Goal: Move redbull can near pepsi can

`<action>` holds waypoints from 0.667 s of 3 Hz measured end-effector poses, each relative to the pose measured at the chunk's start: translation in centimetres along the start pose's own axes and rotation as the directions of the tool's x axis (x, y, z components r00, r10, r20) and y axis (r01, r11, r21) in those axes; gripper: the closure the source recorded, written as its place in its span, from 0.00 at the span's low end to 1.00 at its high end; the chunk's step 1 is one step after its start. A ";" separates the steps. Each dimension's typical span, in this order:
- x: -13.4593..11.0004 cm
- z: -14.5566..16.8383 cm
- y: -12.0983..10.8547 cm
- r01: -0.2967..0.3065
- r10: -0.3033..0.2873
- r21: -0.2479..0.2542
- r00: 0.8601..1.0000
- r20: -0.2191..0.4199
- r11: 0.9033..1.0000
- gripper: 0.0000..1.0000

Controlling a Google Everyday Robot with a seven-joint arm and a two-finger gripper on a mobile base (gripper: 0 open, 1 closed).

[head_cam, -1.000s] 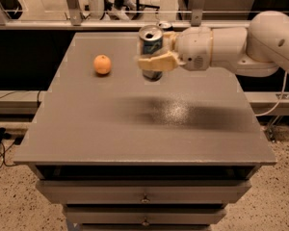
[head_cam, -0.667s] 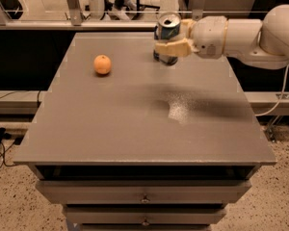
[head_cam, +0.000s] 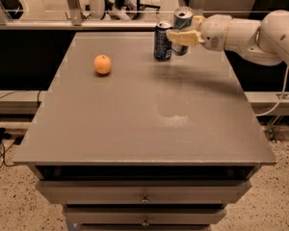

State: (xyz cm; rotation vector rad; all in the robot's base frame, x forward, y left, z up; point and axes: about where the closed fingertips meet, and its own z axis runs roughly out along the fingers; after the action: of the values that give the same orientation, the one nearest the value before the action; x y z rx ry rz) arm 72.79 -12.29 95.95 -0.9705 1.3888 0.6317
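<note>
While your gripper [head_cam: 181, 36] grips the redbull can [head_cam: 184, 16] upright just right of the pepsi can [head_cam: 162, 42], near the table's [head_cam: 135, 129] far edge, it looks ready to set down there; 1 orange [head_cam: 102, 64] lies well apart.

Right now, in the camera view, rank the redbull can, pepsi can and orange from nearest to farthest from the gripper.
1. redbull can: clamped in the gripper, at the far side.
2. pepsi can: standing just beside it, picture-left.
3. orange: farthest, well off to picture-left.
</note>
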 end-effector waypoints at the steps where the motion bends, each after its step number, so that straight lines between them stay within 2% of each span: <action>1: 1.7 1.5 -1.7 -0.044 0.044 0.014 0.999 -0.028 0.999 1.00; 2: 3.7 1.1 -3.2 -0.082 0.088 0.083 0.993 -0.073 0.993 0.97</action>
State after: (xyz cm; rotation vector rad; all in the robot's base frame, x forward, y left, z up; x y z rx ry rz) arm 76.57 -13.54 92.86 -0.8827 1.5182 0.6026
